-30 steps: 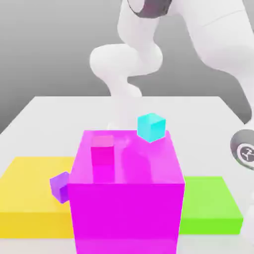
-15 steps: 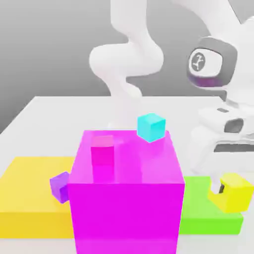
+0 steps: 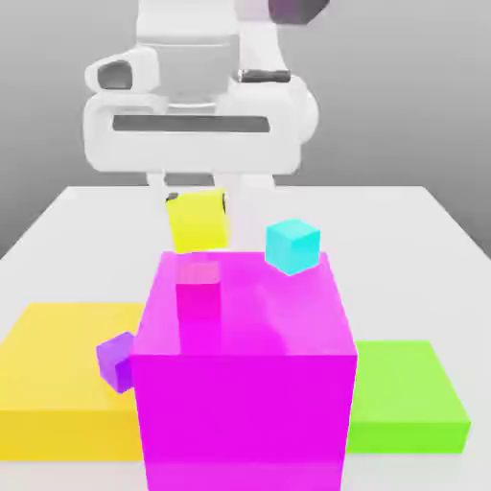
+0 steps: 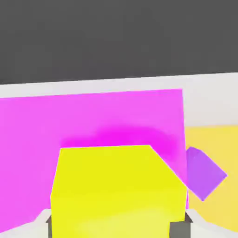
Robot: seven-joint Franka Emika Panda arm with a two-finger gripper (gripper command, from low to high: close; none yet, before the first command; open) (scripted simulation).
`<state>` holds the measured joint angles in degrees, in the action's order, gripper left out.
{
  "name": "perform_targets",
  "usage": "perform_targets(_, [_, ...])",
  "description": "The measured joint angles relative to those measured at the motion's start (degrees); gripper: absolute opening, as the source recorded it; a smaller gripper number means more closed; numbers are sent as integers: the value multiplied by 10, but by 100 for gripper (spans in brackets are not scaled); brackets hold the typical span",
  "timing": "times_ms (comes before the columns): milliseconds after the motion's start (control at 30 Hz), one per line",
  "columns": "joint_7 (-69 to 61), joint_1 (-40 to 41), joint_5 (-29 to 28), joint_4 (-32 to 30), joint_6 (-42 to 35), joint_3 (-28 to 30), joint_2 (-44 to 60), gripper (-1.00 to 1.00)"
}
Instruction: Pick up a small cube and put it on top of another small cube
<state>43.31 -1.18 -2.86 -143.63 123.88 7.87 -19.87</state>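
My gripper (image 3: 198, 206) hangs above the back left part of the big magenta block (image 3: 245, 403), shut on the small yellow cube (image 3: 198, 222). The cube is held slightly tilted, just above and behind a small pink-magenta cube (image 3: 198, 288) that rests on the block's top. In the hand view the yellow cube (image 4: 116, 190) sits between my fingertips, with the magenta block (image 4: 93, 121) beyond it. A small cyan cube (image 3: 292, 245) stands tilted at the far right of the block's top.
A small purple cube (image 3: 116, 361) (image 4: 203, 173) lies on the large flat yellow slab (image 3: 58, 384) at the block's left side in the exterior view. A flat green slab (image 3: 408, 398) lies at the exterior view's right. The white table (image 3: 384, 216) stretches behind.
The arm has swung from the exterior view's right, carrying the yellow cube up from over the green slab to above the magenta block. The other cubes have stayed put.
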Motion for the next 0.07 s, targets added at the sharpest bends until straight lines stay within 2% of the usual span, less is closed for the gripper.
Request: perform_targets(67, [0,0,0,0,0,0,0,100])
